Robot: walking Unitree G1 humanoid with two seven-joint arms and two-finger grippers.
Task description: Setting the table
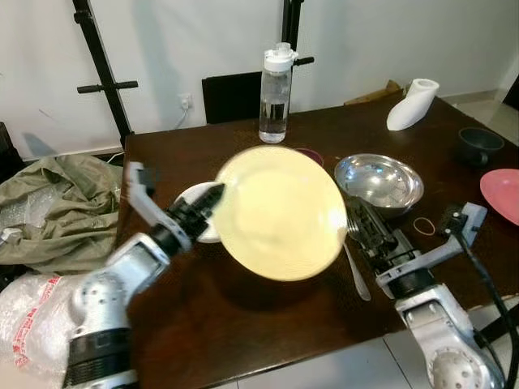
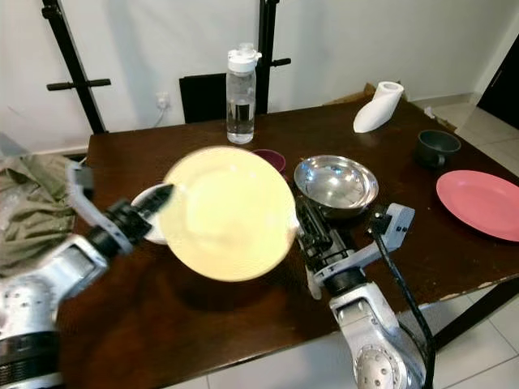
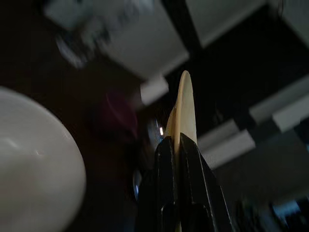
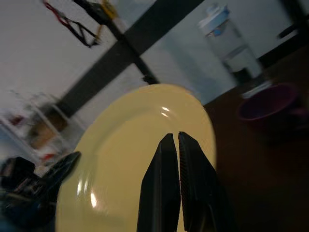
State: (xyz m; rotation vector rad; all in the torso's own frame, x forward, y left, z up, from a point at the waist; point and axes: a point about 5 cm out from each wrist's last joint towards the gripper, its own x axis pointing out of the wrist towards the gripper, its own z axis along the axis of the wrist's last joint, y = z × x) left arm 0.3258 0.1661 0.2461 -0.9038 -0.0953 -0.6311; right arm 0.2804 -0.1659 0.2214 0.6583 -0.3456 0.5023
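Reaching in from the near left, the left gripper [image 1: 212, 203] pinches the rim of the yellow plate [image 1: 280, 212], tilted above the table [image 1: 268, 332]. Right gripper [image 4: 173, 145], fingers pressed together, sits just right. Plate hides most of a maroon mug [image 2: 271, 158].

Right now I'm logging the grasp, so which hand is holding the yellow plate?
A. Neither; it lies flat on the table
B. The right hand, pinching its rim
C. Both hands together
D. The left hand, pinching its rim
D: the left hand clamps the rim of the yellow plate, held tilted above the table, while the right hand sits apart, shut on nothing.
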